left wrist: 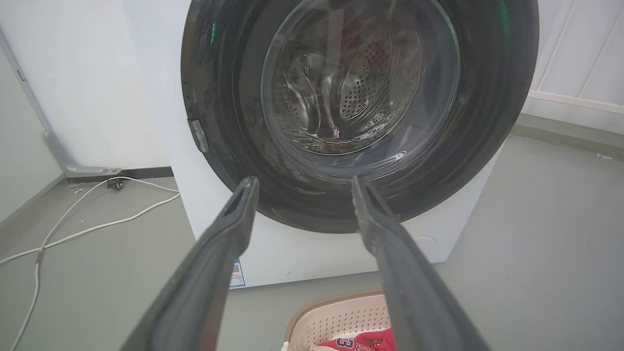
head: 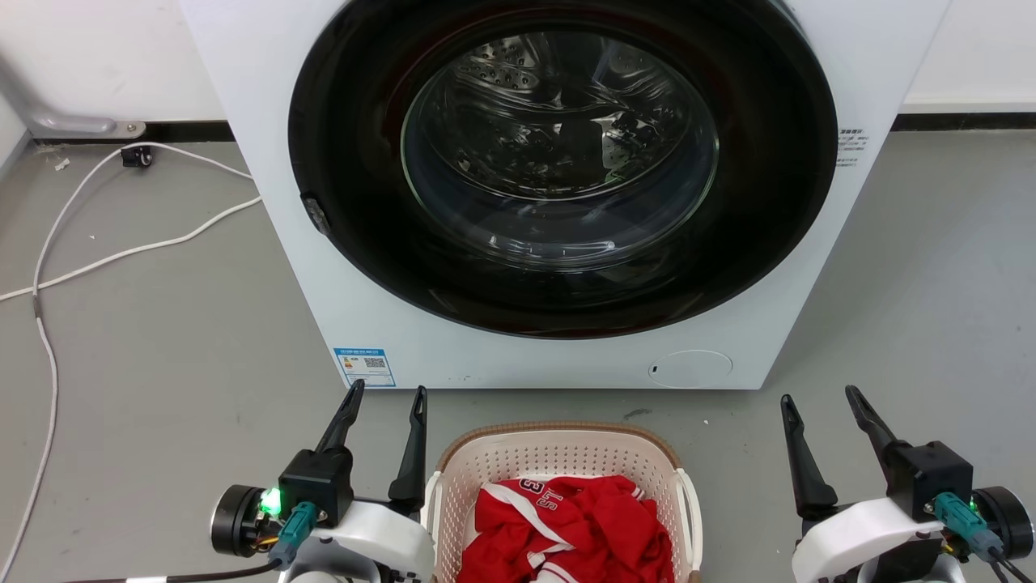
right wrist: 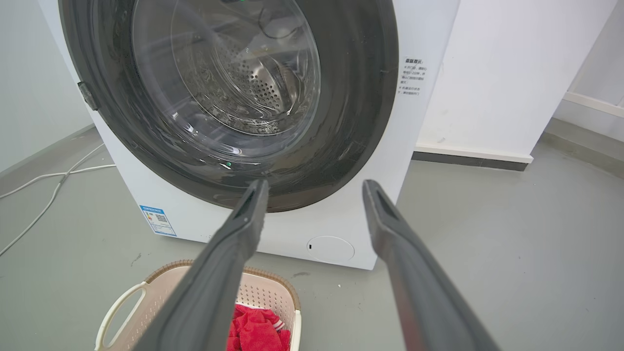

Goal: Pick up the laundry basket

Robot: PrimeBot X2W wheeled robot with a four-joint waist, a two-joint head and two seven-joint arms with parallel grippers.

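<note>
My left claw (head: 388, 389) and my right claw (head: 818, 394) are both released, fingers spread wide with nothing between them. The laundry basket (head: 526, 465) sits on the grey floor (head: 162, 364) between the two. It is just beside the inner finger of my left claw and farther from my right one, and neither claw touches it.

It is a cream-white plastic tub with rounded corners, and its walls are pierced all over with small holes. A brown woven-look band runs around the rim. A white loop handle (head: 430, 506) stands on the side toward my left claw, and another (head: 693, 506) on the side toward my right. Inside lies a crumpled red garment (head: 583, 518) with white trim and white lettering.

Beyond both sets of fingertips stands a white washing machine (head: 267, 162) with a round, dark-framed glass door. Out past my left claw, a white cable (head: 48, 267) trails across the floor.
</note>
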